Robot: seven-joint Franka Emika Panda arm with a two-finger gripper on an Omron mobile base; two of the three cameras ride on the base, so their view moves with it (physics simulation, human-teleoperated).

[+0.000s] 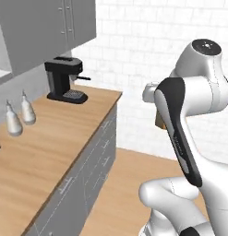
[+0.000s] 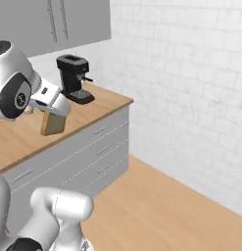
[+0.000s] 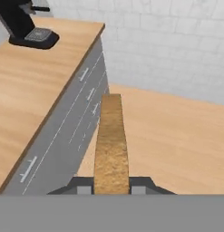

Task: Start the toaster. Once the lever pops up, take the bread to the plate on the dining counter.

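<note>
White brick wall (image 2: 191, 73) closes off the kitchen, with a light-wood floor (image 2: 157, 206) below it. Wood worktop (image 1: 46, 138) runs along grey drawer fronts (image 1: 94, 156), and grey upper cabinets (image 1: 51, 23) hang over its back edge.

Black coffee machine (image 1: 64, 79) stands near the far end of the worktop, close to the back edge under the cabinets. Two pale bottles (image 1: 21, 115) stand side by side along the back edge, nearer the camera than the coffee machine and well apart from it. A dark object is cut off at the left edge of the left base view; too little shows to identify.

Arm is raised, wrist bent over the open floor just beyond the worktop's front edge. Gripper (image 3: 111, 186) is pinched on the bread (image 3: 111, 145): in the hand view the two fingertips press against either face of the slice at its near end. Slice is seen edge-on there, tan with a rough crumb, extending away from the fingers over the floor beside the drawer fronts. In the right base view the bread (image 2: 53, 123) hangs below the hand as a tan slab with a darker edge, clear of the worktop and touching nothing but the fingers. In the left base view just a brown corner shows behind the forearm.
</note>
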